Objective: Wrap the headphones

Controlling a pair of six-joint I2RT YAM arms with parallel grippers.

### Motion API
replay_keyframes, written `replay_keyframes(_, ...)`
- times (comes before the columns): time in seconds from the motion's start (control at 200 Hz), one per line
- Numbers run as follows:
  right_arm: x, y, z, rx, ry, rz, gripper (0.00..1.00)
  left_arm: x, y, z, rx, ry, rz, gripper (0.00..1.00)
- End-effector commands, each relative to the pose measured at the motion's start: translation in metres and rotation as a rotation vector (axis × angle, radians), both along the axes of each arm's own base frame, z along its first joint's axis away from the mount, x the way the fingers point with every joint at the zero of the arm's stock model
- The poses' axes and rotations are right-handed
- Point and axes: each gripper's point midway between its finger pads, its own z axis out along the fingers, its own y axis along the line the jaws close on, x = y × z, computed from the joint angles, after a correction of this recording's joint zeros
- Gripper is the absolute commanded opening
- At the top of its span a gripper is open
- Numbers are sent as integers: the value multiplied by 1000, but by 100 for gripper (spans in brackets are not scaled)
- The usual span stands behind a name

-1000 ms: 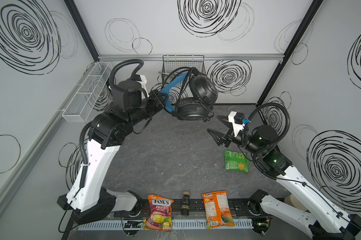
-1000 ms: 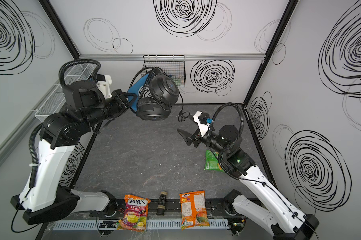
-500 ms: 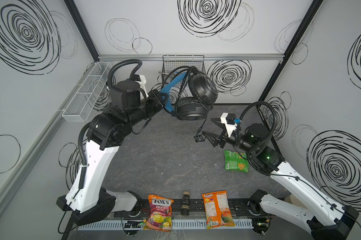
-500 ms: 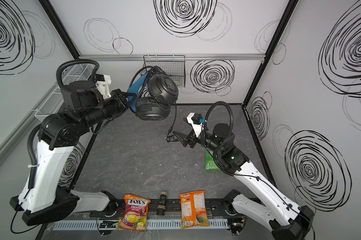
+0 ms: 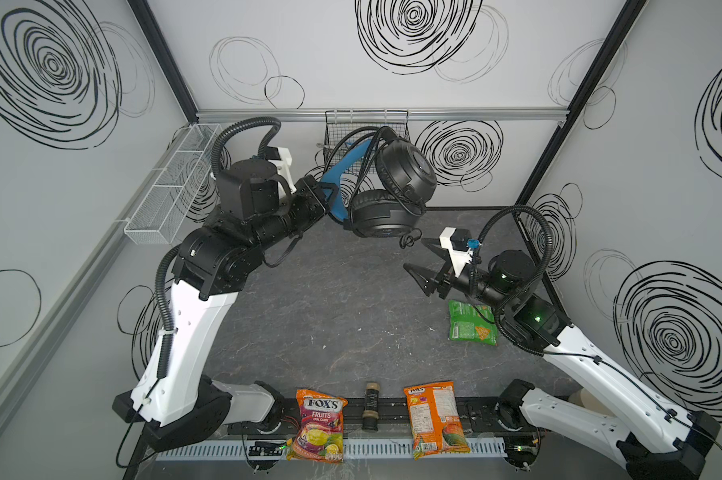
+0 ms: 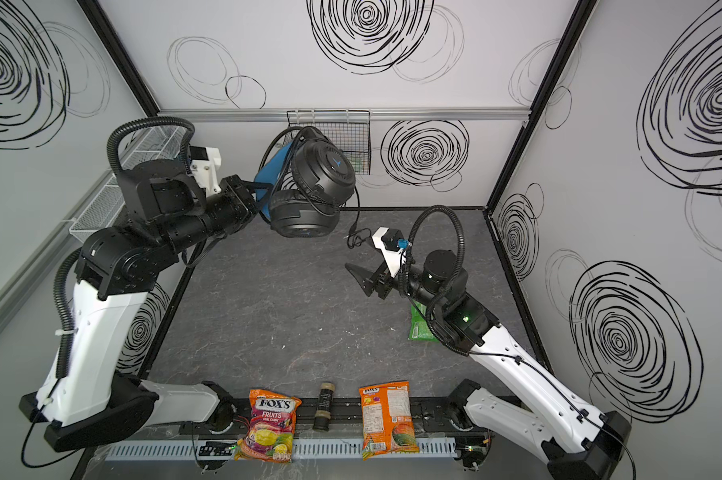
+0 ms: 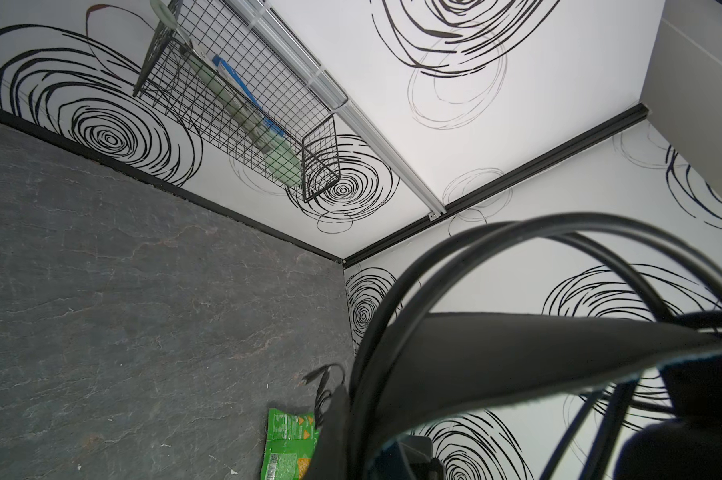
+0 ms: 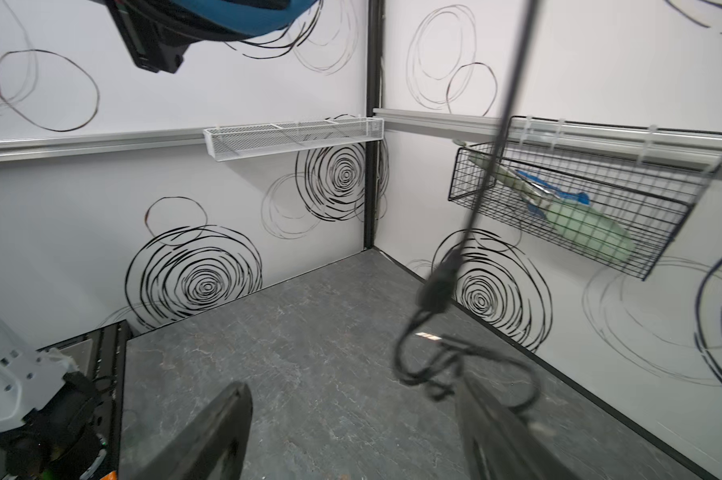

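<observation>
- The table (image 5: 342, 316) is a dark grey, stone-patterned slab; nothing of the headset rests on it.
- The headphones (image 5: 405, 174) hang in the air above the far part of the table, just in front of the black wire basket (image 5: 365, 120) on the back wall, as both top views show.
- Their two earcups are large, round and black. The upper earcup (image 6: 322, 174) shows its hard ribbed shell with a small blue mark, and the lower earcup (image 5: 376, 216) shows a padded ring. The two lie against each other.
- The left gripper (image 5: 329, 196) is clamped on the blue strap (image 5: 344, 174), and that grip carries the whole headset.
- The right gripper (image 5: 415, 254) stands with its jaws wide apart and holds nothing. It sits lower than the headphones and to their right.
- A green snack bag (image 5: 471, 328) lies flat on the table under the right arm.
- The thin black wire headband (image 5: 353, 139) arcs above the strap.
- The thin black cable (image 6: 357, 216) crosses the cups in a few strands. It then drops to a small tangle (image 5: 407, 241) just beside the right gripper's upper finger; the blurred right wrist view does not settle whether they touch.
</observation>
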Motion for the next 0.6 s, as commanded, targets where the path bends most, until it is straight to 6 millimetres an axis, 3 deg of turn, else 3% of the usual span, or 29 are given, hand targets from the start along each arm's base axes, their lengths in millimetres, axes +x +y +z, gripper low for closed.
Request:
replay_keyframes(0.0,7,-3,19,33,-45,-38,80,-9,1,48,-123,-129,-14,0)
replay_keyframes(0.11,4,9,15,48,-39,21,80,-10,0,46,-122,-127,-16,0)
replay_keyframes(0.595,-45,42,7,31,-8,295,80,-10,0,46,-123,-127,-17,0)
